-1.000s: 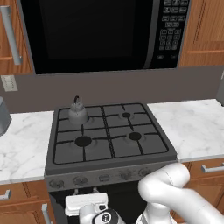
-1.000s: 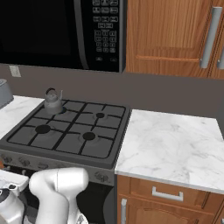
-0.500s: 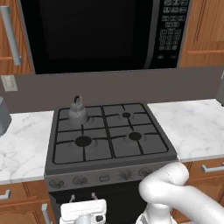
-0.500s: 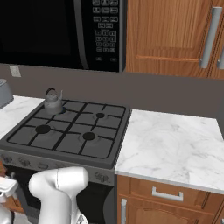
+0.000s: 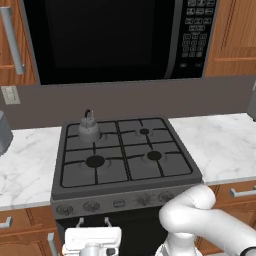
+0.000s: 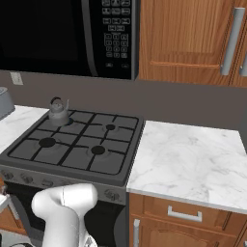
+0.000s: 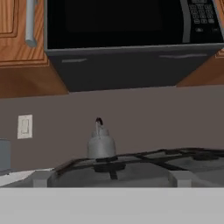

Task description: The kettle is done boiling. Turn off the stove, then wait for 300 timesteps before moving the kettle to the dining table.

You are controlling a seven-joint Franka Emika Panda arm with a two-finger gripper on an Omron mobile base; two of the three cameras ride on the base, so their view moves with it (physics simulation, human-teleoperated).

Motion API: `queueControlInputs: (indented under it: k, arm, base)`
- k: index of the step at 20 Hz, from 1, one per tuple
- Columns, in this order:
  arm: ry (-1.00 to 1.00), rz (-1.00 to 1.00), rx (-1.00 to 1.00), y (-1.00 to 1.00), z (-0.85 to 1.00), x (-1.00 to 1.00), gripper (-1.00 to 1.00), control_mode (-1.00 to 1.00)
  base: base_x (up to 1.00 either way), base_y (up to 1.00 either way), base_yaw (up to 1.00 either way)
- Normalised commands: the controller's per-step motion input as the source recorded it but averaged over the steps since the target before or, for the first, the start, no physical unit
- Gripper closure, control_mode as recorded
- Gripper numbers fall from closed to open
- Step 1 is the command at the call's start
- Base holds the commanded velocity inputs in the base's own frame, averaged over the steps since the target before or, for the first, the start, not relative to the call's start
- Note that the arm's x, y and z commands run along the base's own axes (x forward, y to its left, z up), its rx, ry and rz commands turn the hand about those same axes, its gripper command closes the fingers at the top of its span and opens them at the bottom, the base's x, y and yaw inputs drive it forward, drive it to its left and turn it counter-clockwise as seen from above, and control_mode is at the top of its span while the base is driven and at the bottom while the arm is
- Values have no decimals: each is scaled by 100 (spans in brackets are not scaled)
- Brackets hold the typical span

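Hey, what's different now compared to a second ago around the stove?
The gripper has dropped lower in front of the stove, sinking toward the bottom of the left base view, below the row of knobs. It stays open and empty; nothing was grabbed or let go. The kettle sits unmoved on the back left burner, and the microwave and counters look the same.

The arm (image 5: 200, 225) is showing as a thick, rounded tube of glossy white, with a smooth bulging elbow casing. A dark joint band is peeking out at its lower end. The hand (image 5: 92, 241) is appearing as a flat white block, two thin light grey prongs (image 5: 80, 221) rising from its top.
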Motion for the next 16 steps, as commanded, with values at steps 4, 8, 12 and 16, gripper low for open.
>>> queueControlInputs:
  k: [4,8,12,16]
  arm:
    - [-4,-7,0,0,58,-6,-100,-100]
    - [-2,-5,0,0,57,-1,-100,-100]
    - [0,-4,0,0,56,0,-100,-100]
    - [0,-3,0,0,57,0,-100,-100]
  base:
    - [0,0,0]
    - [0,0,0]
    - [0,0,0]
    - [0,0,0]
